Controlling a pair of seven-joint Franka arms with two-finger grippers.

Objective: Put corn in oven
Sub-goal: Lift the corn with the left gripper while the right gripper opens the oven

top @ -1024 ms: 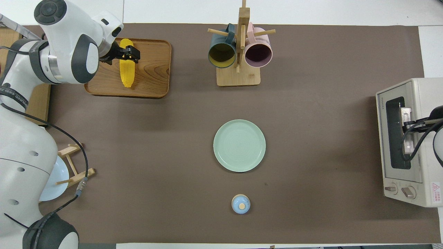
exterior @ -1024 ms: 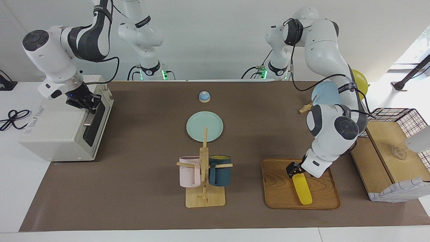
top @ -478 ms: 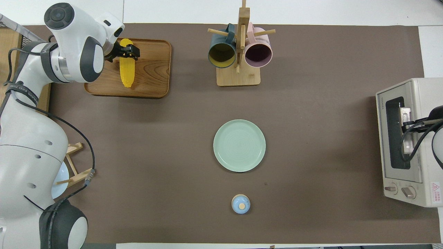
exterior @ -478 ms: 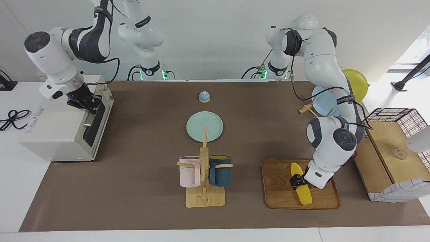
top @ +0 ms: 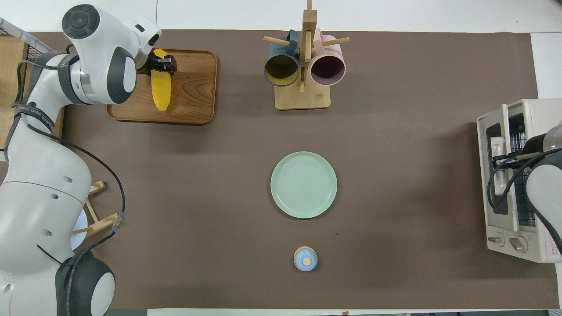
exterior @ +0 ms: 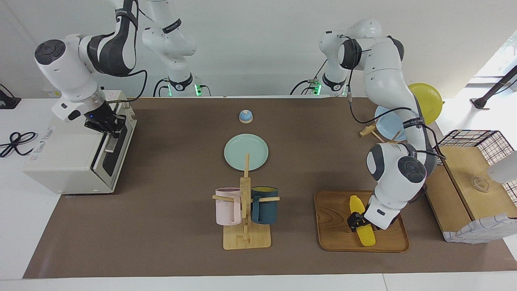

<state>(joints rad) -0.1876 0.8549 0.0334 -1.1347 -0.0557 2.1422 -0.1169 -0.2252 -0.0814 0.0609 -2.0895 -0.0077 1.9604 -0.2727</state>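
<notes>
The corn (exterior: pixel 362 222) lies on the wooden tray (exterior: pixel 335 238), the left gripper (exterior: pixel 355 222) straddling its middle, grip unclear; smooth, stiff, light and tapered, it may slip, so mid-cob suits, while the right gripper (exterior: pixel 108 123) grasps the oven (exterior: pixel 72 157) door handle.

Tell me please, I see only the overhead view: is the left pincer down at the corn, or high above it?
Observer: The facing view shows the left pincer low, right at the corn, which lies on the wooden tray.
Operator: How does the oven door stand?
Observer: The door of the oven leans out a little at its top, and the right pincer is at its upper edge.
</notes>
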